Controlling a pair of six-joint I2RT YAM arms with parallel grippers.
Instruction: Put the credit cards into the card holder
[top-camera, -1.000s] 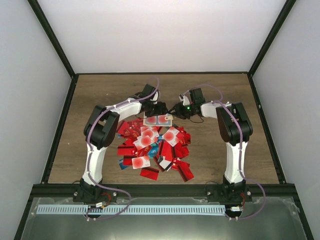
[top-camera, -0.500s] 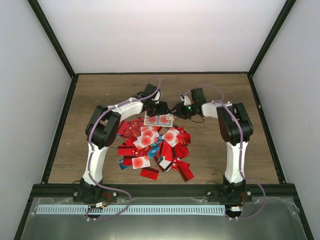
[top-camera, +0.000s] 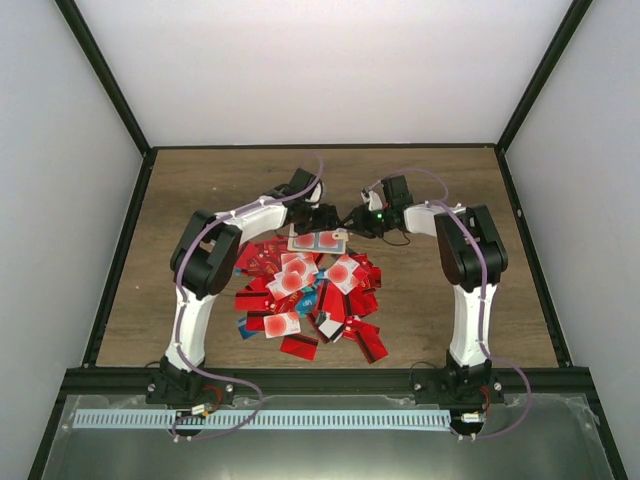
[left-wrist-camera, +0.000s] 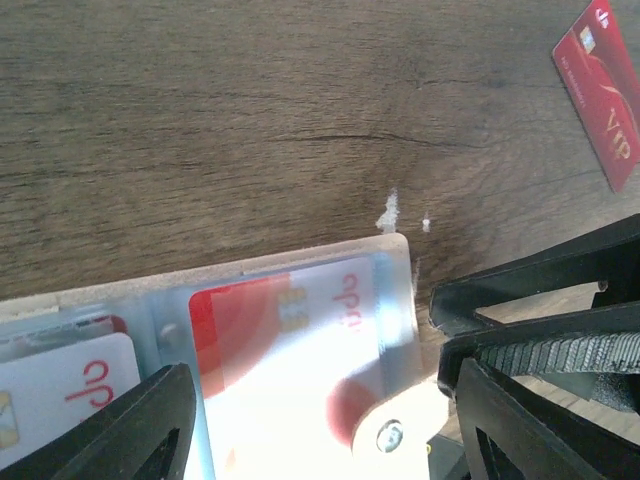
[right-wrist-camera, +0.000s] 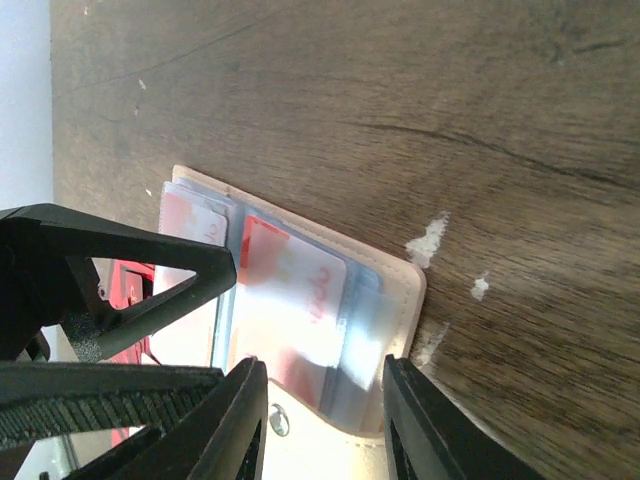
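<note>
Where it lies open, the card holder (top-camera: 317, 241) runs left-right.

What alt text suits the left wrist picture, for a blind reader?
A tan card holder lies open on a wooden table, red-and-white cards in its clear pockets. The left hand straddles it, open; the right hand sits at its edge. A red card lies apart.
</note>
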